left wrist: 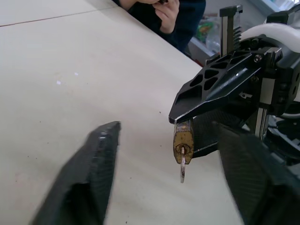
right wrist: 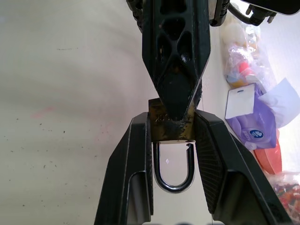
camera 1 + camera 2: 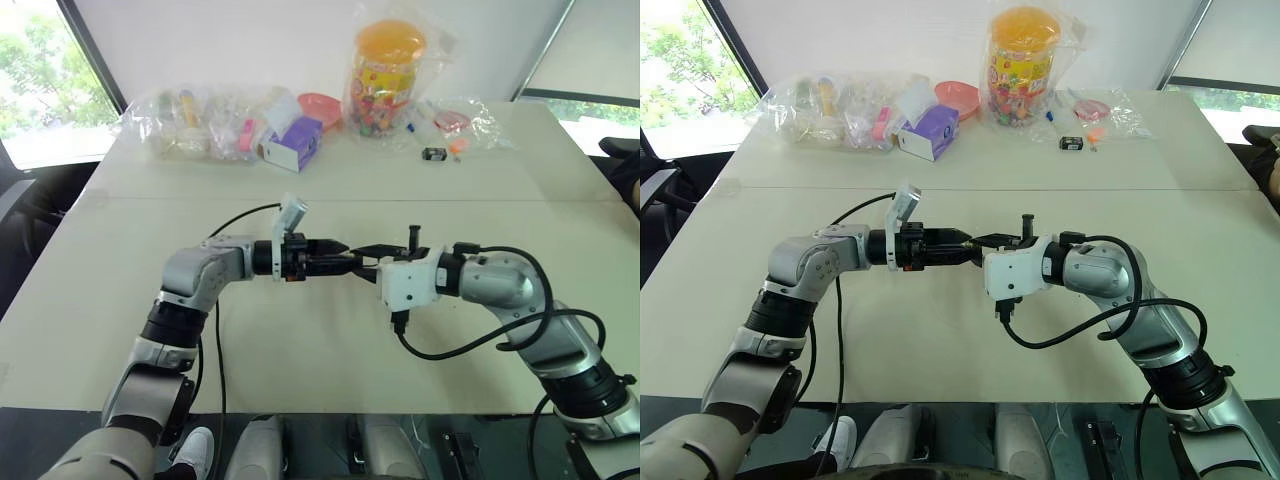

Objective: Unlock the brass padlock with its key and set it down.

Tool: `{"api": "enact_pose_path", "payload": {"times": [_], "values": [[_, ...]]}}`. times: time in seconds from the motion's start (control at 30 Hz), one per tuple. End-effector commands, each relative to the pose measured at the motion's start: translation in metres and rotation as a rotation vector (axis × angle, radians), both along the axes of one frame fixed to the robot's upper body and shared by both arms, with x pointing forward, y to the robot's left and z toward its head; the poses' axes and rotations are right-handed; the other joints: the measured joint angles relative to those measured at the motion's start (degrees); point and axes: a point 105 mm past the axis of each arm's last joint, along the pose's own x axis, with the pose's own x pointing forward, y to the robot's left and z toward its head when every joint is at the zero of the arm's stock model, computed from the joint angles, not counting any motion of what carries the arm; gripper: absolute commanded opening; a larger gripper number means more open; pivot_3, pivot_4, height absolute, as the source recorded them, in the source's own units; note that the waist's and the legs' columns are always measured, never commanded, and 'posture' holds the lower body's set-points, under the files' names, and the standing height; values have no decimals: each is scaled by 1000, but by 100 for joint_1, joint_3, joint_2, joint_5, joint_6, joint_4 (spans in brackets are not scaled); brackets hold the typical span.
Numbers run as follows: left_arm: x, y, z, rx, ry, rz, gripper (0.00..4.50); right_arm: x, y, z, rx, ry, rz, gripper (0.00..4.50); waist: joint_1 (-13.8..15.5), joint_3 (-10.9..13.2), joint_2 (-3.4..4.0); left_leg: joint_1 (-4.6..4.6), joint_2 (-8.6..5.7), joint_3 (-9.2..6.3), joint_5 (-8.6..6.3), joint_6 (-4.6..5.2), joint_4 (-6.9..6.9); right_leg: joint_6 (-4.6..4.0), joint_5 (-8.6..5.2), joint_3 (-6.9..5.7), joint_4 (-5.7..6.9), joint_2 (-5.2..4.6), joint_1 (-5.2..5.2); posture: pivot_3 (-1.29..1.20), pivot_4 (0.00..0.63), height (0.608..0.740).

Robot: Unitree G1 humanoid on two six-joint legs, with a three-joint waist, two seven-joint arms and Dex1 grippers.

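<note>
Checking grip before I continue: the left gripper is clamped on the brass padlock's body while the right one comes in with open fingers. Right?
Sides are swapped. The right wrist view shows the right gripper clamped on the brass padlock, its shackle hanging between that gripper's fingers. In the left wrist view the left gripper has its fingers spread apart on either side of the lock.

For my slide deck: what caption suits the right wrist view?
Right gripper clamping the brass padlock above the table, shackle pointing back toward the wrist.
</note>
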Motion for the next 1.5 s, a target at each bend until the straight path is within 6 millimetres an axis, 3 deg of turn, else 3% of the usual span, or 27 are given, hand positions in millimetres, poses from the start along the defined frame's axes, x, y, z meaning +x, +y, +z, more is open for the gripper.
{"api": "enact_pose_path", "payload": {"times": [0.03,0.1,0.13,0.47,0.7,0.73,0.87,0.97,1.2,1.5], "values": [[-3,-3,5,-15,-34,-22,1399,-2,2,12,2,-54,14,687,0,0,0,0,0,0,0,0,0,0,0,0,0,0,0,0,150,735],[-3,-3,4,-15,-34,-24,319,-3,1,12,0,-56,14,687,3,0,0,0,0,0,0,0,0,0,0,0,0,0,0,0,150,735],[-3,-3,4,-15,-32,-26,33,-2,1,13,-1,-57,14,687,1,0,0,0,0,0,0,0,0,0,0,0,0,0,0,0,150,735],[-2,-4,3,-8,-34,-23,33,-3,2,15,18,-32,14,687,1,0,0,0,0,0,0,0,0,0,0,0,0,0,0,0,150,735],[2,4,10,-9,-61,-21,0,-3,-9,23,97,65,-65,4279,1,0,0,0,0,0,0,0,0,0,0,0,0,-1,0,0,150,735],[2,6,11,-5,-67,-23,0,-3,-15,24,109,87,-90,4454,10,0,0,0,0,0,0,0,0,0,0,0,0,-1,0,0,150,735],[3,9,11,8,-84,-31,0,-6,-25,29,181,158,-144,4454,11,0,0,-1,-1,0,0,1,0,0,0,0,-1,-3,0,0,150,735],[2,9,10,21,-102,-54,0,-9,-25,36,293,213,-173,3561,7,0,0,-1,0,-1,0,1,0,0,0,-1,-1,-2,0,0,150,735],[-2,6,12,16,-115,-97,0,-5,-20,40,388,242,-208,56,2,0,0,-1,0,-1,0,1,-1,0,0,-1,-1,-1,0,0,150,735],[-4,6,19,-10,-115,-119,0,-6,-13,21,395,294,-209,56,6,0,0,-1,-1,-1,-1,1,-1,0,0,-1,-2,-1,0,0,150,735]]}}
